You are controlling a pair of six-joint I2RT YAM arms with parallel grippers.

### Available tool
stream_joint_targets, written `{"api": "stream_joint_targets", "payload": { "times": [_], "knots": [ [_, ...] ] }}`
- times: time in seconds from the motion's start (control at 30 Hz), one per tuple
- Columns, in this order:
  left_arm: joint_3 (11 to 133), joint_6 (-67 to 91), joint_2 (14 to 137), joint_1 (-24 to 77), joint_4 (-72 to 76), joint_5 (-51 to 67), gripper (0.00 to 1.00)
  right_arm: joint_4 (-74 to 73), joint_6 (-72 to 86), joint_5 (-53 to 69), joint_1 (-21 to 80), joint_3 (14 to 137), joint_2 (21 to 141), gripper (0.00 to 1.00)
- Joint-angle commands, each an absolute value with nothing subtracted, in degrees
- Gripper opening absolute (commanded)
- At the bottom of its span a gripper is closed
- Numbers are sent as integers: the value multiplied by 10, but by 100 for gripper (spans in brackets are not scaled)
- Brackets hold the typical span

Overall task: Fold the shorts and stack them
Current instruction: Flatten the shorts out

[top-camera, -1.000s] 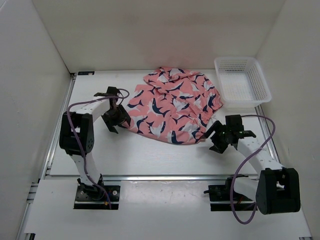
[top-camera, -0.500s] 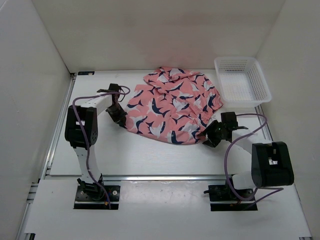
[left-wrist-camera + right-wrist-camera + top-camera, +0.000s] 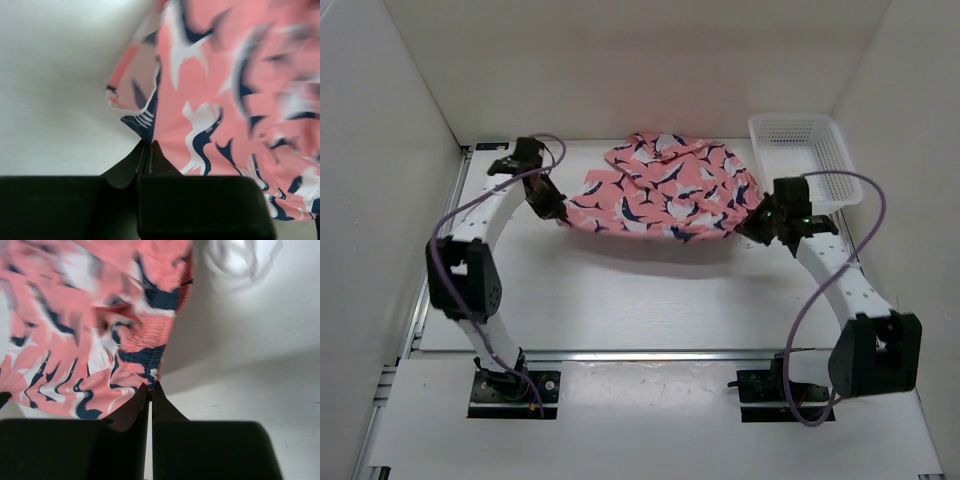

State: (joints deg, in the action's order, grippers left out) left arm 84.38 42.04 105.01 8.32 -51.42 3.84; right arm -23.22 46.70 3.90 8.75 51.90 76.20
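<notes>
1. A white plastic mesh basket (image 3: 792,120) stands at the far right corner of the table, close to the right wall. It is rectangular, with a rim that flares outward and latticed sides and floor.
2. The table (image 3: 650,295) is a flat, matte white surface; it also shows as a plain white ground in the left wrist view (image 3: 55,90) and the right wrist view (image 3: 240,370).
3. White panels enclose the table: a back wall (image 3: 640,70), a left wall (image 3: 370,200) and a right wall (image 3: 915,150).
4. An aluminium rail (image 3: 650,354) runs along the table's near edge, and another (image 3: 428,285) along its left edge.
5. A small dark fitting (image 3: 492,146) sits at the far left corner; what it is cannot be told.
</notes>
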Motion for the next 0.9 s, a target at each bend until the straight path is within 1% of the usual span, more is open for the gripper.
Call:
{"api": "stream_joint_targets", "payload": {
  "times": [0.0, 0.07, 0.1, 0.13, 0.17, 0.2, 0.27, 0.3, 0.37, 0.4, 0.47, 0.5, 0.6, 0.77, 0.83, 0.87],
  "knots": [
    [920, 417, 891, 65, -512, 75, 10, -316, 393, -6, 88, 631, 680, 0],
    [959, 417, 823, 47, -524, 85, 10, -368, 363, 22, 93, 684, 658, 0],
    [973, 411, 801, 41, -524, 97, 10, -386, 333, 37, 93, 741, 652, 0],
    [987, 411, 780, 36, -524, 107, 10, -401, 321, 53, 93, 766, 646, 0],
    [1022, 411, 743, 20, -524, 122, 10, -409, 310, 69, 93, 785, 620, 0],
    [1045, 404, 728, 12, -534, 133, 10, -398, 288, 107, 93, 802, 600, 0],
    [1099, 396, 702, -10, -559, 138, 10, -392, 269, 138, 93, 825, 558, 0],
    [1158, 388, 685, -17, -584, 138, 10, -400, 251, 155, 93, 856, 549, 0],
    [1218, 382, 671, -27, -608, 138, 10, -429, 230, 211, 93, 893, 536, 0],
    [1279, 374, 665, -27, -621, 130, 10, -429, 222, 230, 93, 909, 531, 0],
    [1335, 374, 665, -27, -651, 130, 10, -422, 217, 263, 113, 932, 502, 0],
    [1382, 374, 665, -27, -658, 130, 10, -411, 217, 271, 122, 939, 493, 0],
    [1441, 374, 653, -27, -664, 125, 10, -411, 217, 279, 136, 962, 464, 0],
    [1463, 374, 645, -27, -659, 108, 10, -434, 230, 251, 149, 987, 453, 0],
    [1426, 374, 645, -27, -642, 108, 10, -453, 230, 201, 149, 982, 453, 0],
    [1406, 374, 652, -27, -632, 115, 10, -453, 238, 177, 149, 957, 453, 0]
  ]
}}
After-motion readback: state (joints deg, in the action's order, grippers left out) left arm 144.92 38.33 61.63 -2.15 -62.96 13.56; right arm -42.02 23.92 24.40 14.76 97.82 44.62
